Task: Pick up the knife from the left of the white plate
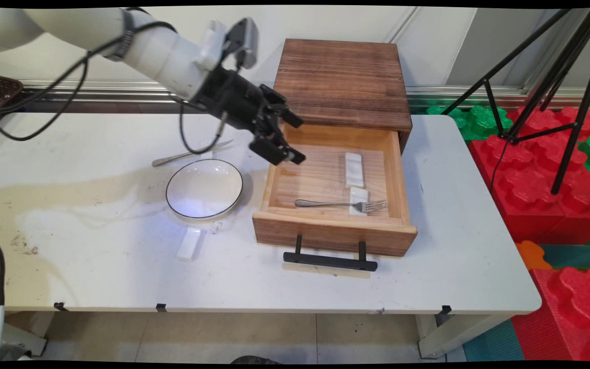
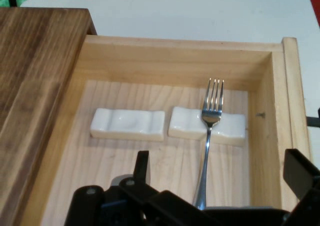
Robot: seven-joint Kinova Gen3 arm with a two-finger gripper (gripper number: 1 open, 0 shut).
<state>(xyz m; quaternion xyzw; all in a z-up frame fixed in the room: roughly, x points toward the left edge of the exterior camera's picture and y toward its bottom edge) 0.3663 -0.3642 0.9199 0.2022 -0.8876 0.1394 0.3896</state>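
Gripper: black, two-fingered, spread wide with nothing between the fingers; hangs tilted over the far-left corner of the open drawer
Fork: polished metal, slim handle, four tines; lies flat inside the drawer along its front wall, tines resting across the nearer rest, handle end toward the gripper
Nearer rest: glossy white ceramic block with a shallow dip, under the fork's neck
Farther rest: same white glazed shape, bare, just behind the first, end to end with a small gap
Drawer: pale raw wood, grain lines on the floor, pulled fully out; black bar handle on two posts at the front
Cabinet: dark stained plank top, coarse streaked grain, behind the drawer
Hand view only: tines counted clearly, fork crossing the right rest, left rest bare, small dark mark on the drawer's inner wall
Main view only: round white bowl with thin black rim, left of the drawer; metal utensil lying behind the bowl, partly hidden by a cable; third white rest near the bowl's front edge
Table: white, stained tan and scuffed on the left
Background: black tripod over red and green foam blocks, right of the table
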